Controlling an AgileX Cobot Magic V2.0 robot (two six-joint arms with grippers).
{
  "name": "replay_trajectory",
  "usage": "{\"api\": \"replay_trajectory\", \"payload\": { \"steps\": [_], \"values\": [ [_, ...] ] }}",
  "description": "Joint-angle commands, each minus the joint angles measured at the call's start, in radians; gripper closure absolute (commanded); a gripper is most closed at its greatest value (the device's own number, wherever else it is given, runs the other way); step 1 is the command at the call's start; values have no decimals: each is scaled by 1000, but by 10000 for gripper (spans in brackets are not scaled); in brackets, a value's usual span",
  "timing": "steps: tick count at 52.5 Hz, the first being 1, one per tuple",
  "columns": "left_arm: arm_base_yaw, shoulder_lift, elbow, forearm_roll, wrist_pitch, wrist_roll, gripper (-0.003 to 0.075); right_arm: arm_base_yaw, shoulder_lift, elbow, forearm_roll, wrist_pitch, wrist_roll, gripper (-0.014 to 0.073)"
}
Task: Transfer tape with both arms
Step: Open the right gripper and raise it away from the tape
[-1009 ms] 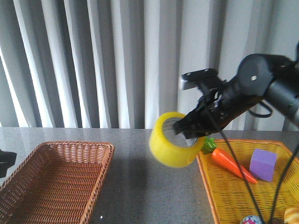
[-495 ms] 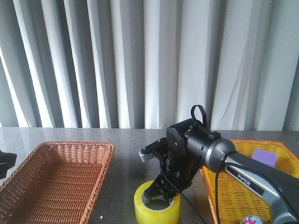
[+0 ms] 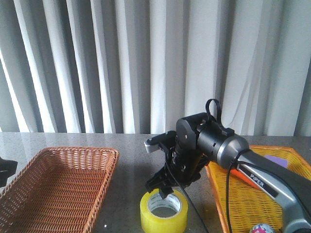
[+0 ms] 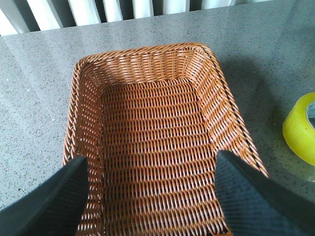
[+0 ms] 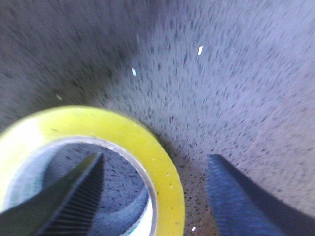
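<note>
Now the tape (image 3: 164, 213) lies flat — right jaws spread, straddling its wall.

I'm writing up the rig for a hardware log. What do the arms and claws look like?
The right arm is black with a silver-grey link marked PIPER in white, and thin black cables looped along it. The right claw has dark ribbed fingers. The left claw has plain dark fingers.

Your right arm (image 3: 252, 167) reaches in from the right and bends down at the wrist, its gripper (image 3: 163, 187) pointing at the table with jaws apart, holding nothing. Your left gripper (image 4: 150, 196) is also spread wide and empty, aimed downward.
</note>
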Motion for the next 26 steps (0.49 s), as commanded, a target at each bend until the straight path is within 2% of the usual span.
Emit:
{"api": "replay_trajectory", "payload": {
  "steps": [1, 6, 15, 26],
  "values": [
    [-2, -15, -25, -11, -46, -6, 197, -8, -131, -58, -6, -51, 23, 24],
    [-2, -15, -25, -11, -43, -6, 197, -8, -205, -63, -58, -61, 36, 8],
    [-2, -15, -25, -11, -44, -6, 197, -15, -349, -63, -237, -36, 124, 18],
    [-3, -15, -25, -31, -45, -8, 197, -105, -536, -59, -248, -22, 156, 78]
  ]
}}
